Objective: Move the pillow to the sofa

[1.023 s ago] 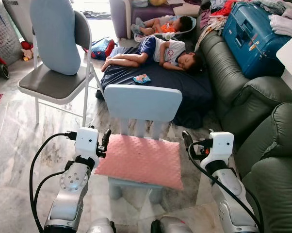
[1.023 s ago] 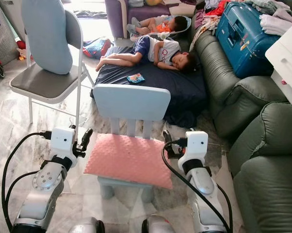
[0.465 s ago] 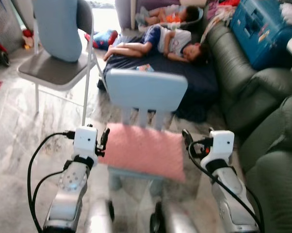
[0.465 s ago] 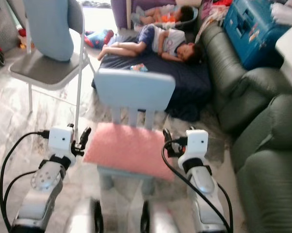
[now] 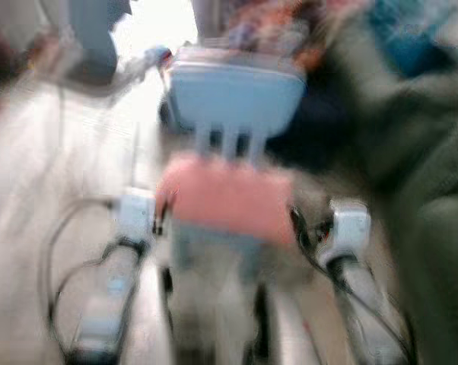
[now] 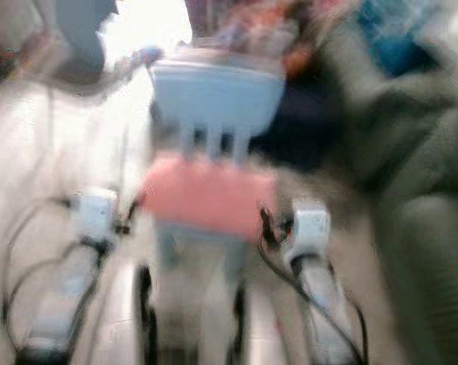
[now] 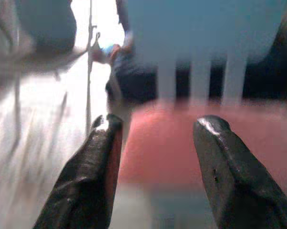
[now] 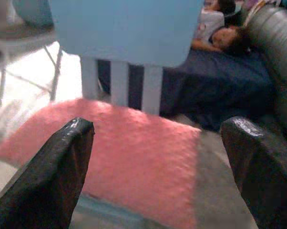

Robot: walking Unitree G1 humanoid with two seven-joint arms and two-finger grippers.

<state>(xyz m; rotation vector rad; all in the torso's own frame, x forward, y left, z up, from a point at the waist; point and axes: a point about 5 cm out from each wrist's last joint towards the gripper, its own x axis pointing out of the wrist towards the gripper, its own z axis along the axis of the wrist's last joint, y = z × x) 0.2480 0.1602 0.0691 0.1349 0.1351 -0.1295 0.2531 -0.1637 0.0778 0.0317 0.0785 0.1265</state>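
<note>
A pink pillow [image 5: 229, 198] lies flat on the seat of a small light-blue chair [image 5: 235, 99] right in front of me. Both head views are heavily blurred. My left gripper [image 5: 162, 217] hangs at the pillow's left edge, and its two black fingers [image 7: 93, 176] stand open in the left wrist view, with the pillow [image 7: 191, 143] ahead between them. My right gripper [image 5: 299, 224] hangs at the pillow's right edge, open, its fingers [image 8: 57, 176] spread wide before the pillow [image 8: 115, 148]. The dark green sofa [image 5: 434, 198] stands to my right.
A grey folding chair [image 5: 88, 72] with a blue cushion stands at the back left. People lie asleep on a dark blue mattress [image 8: 215, 81] behind the small chair. A blue suitcase [image 5: 415, 38] rests on the sofa at the back right.
The whole picture has shifted and blurred as the camera moved, so the chair and pillow sit higher in view. Both grippers remain open on either side of the pillow.
</note>
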